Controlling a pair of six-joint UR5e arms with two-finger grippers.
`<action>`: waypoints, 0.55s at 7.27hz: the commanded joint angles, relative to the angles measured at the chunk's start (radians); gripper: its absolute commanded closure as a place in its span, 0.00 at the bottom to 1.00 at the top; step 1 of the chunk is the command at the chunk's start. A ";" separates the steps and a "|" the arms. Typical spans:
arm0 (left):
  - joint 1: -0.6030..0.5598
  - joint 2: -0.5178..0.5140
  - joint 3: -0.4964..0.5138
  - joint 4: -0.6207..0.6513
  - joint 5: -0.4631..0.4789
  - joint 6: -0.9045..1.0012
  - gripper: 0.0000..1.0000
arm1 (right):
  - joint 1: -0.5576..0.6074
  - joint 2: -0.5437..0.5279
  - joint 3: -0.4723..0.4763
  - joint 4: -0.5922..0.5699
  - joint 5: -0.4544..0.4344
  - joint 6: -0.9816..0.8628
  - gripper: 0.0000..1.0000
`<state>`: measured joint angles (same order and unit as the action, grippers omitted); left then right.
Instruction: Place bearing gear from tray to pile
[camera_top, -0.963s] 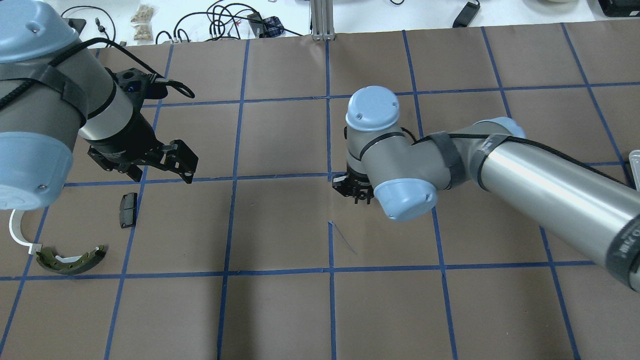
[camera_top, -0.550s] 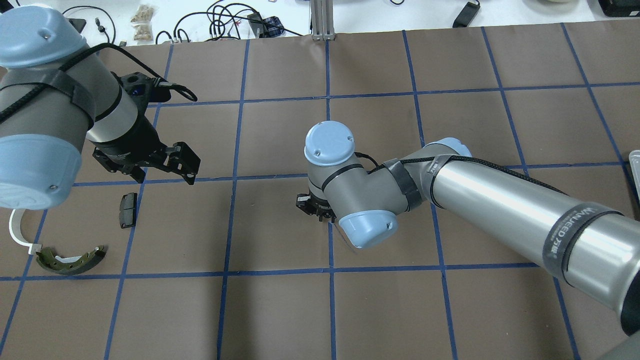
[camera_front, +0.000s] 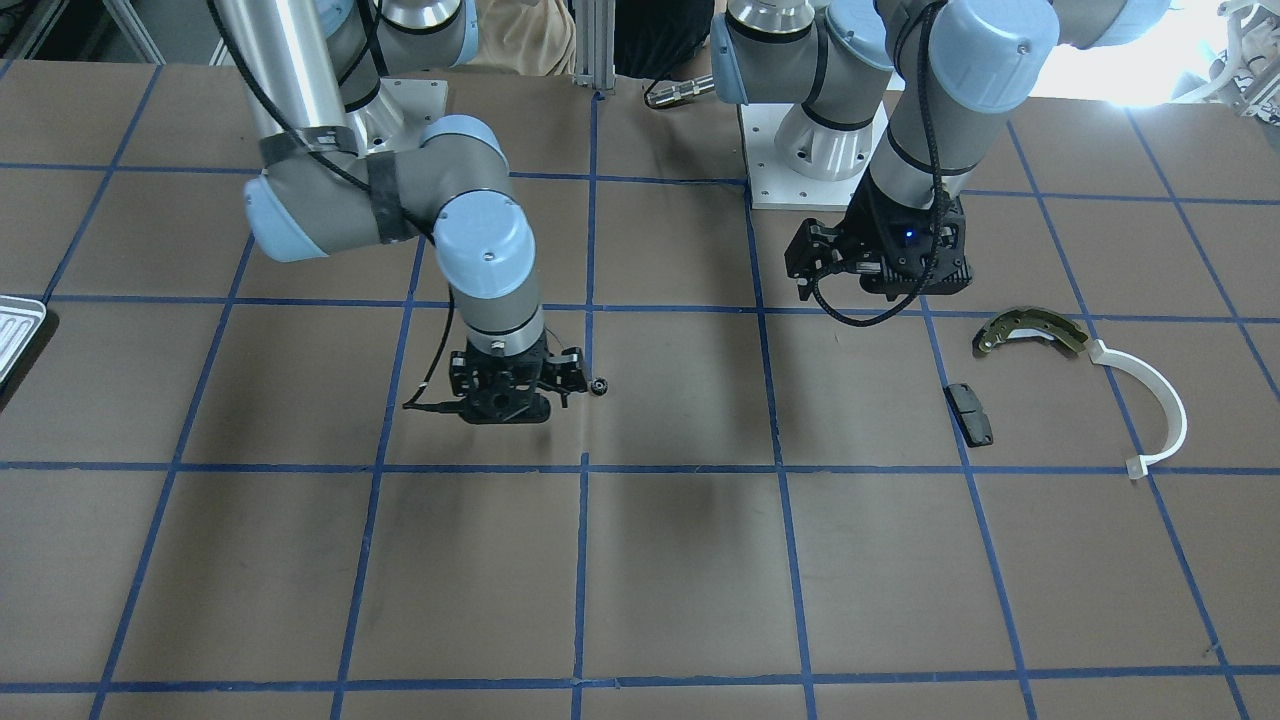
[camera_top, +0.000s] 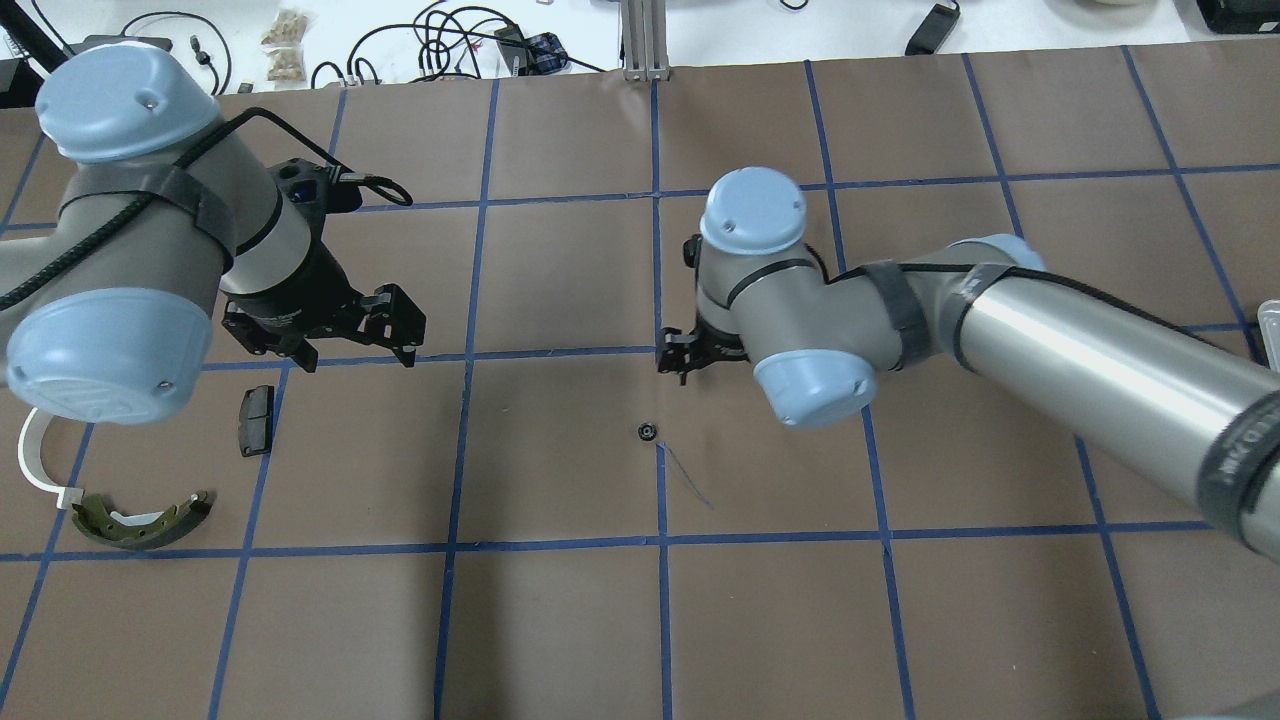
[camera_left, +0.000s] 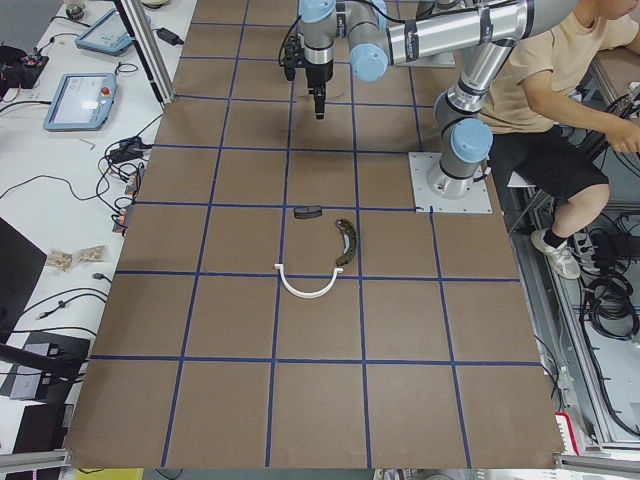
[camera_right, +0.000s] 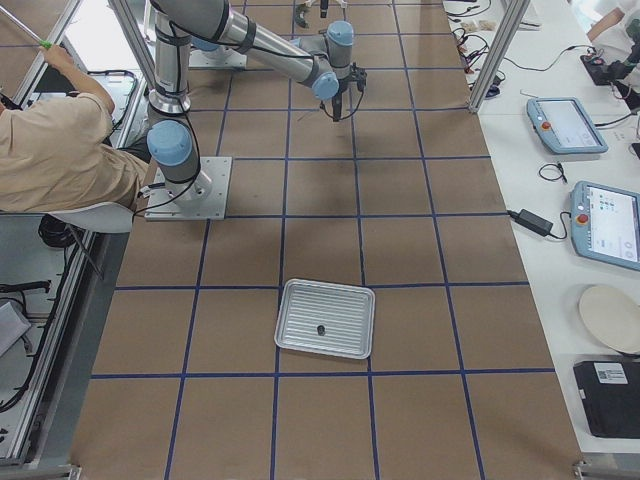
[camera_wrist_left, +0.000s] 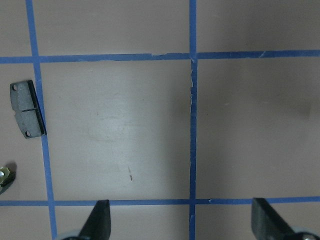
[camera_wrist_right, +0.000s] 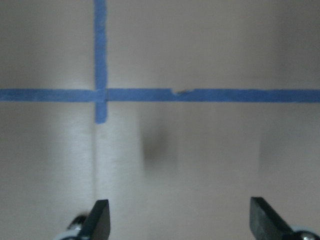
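Observation:
The bearing gear (camera_top: 648, 432), a small black ring, lies alone on the brown table near its middle; it also shows in the front view (camera_front: 598, 386). My right gripper (camera_top: 681, 362) hovers just beyond it, open and empty (camera_wrist_right: 180, 220). My left gripper (camera_top: 345, 342) is open and empty (camera_wrist_left: 182, 220), above the table beside the pile. The pile holds the dark pad (camera_top: 256, 420), the olive brake shoe (camera_top: 140, 520) and the white arc (camera_top: 35, 460). The silver tray (camera_right: 290, 330) sits far to the right and holds one small dark part (camera_right: 320, 328).
Blue tape lines grid the brown table. Cables and small items lie past the far edge (camera_top: 450, 40). A seated person (camera_right: 60, 150) is behind the robot's bases. Tablets (camera_right: 605, 220) rest on the side bench.
The right gripper came toward the table's middle, then drew back right and away; the bearing gear now lies on the table where it was. The left arm shifted slightly right.

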<state>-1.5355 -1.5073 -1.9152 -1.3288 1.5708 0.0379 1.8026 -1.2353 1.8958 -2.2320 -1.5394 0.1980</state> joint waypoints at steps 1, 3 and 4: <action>-0.137 -0.040 -0.024 0.087 -0.002 -0.085 0.00 | -0.273 -0.085 0.000 0.080 -0.062 -0.313 0.00; -0.227 -0.126 -0.027 0.210 -0.008 -0.164 0.00 | -0.525 -0.083 0.000 0.121 -0.080 -0.653 0.00; -0.285 -0.175 -0.027 0.256 -0.017 -0.197 0.00 | -0.655 -0.089 -0.001 0.124 -0.082 -0.872 0.00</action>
<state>-1.7516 -1.6244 -1.9410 -1.1355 1.5624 -0.1172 1.3107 -1.3192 1.8957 -2.1229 -1.6156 -0.4235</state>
